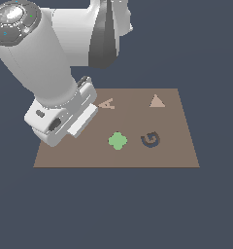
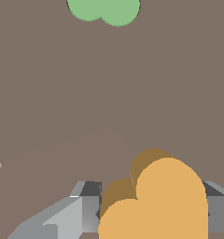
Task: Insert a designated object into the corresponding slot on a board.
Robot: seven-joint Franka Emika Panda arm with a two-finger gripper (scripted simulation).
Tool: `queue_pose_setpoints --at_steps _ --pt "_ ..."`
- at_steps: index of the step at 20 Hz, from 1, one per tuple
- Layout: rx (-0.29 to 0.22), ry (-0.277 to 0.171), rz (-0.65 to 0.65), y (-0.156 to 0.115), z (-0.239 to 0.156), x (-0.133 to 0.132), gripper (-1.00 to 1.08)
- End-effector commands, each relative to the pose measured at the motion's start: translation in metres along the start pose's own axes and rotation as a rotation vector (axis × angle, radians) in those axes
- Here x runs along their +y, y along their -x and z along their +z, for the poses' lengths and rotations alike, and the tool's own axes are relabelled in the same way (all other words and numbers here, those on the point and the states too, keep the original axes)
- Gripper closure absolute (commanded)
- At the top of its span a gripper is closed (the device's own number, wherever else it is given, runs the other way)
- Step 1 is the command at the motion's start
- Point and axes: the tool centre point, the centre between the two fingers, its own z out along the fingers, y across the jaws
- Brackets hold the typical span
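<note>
In the wrist view the orange heart-shaped piece (image 2: 165, 200) sits between my gripper's (image 2: 153, 212) two grey fingers (image 2: 81, 210), which press on both its sides; its thick edge shows, so it stands clear of the board surface. The brown board (image 1: 172, 151) lies flat. In the exterior view my hand (image 1: 60, 121) hangs over the board's left part and hides the heart and the fingertips. The dark heart-shaped slot shows in neither view; it is hidden.
A green clover piece (image 1: 117, 141) lies mid-board and shows in the wrist view (image 2: 104, 9). A dark G recess (image 1: 150, 139), a pale triangle (image 1: 157, 101) and a letter A (image 1: 107, 103) mark the board. The arm's bulky links rise over the exterior view's left.
</note>
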Motion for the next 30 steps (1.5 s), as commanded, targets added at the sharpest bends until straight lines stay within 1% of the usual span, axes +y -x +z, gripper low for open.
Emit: queue_pose_setpoints --at_steps 1,10,16,23,30 --pt "0.000 0.001 -0.098 0.006 -0.001 -0.003 1.08" --pt "-0.001 0.001 -0.430 0.029 -0.002 -0.006 1.08" --pt "-0.001 0.001 -0.604 0.041 -0.003 -0.005 1.08" --pt "-0.002 0.001 -0.744 0.051 -0.003 -0.001 1.08" --pt "-0.002 0.001 -0.821 0.056 -0.003 0.001 1.08"
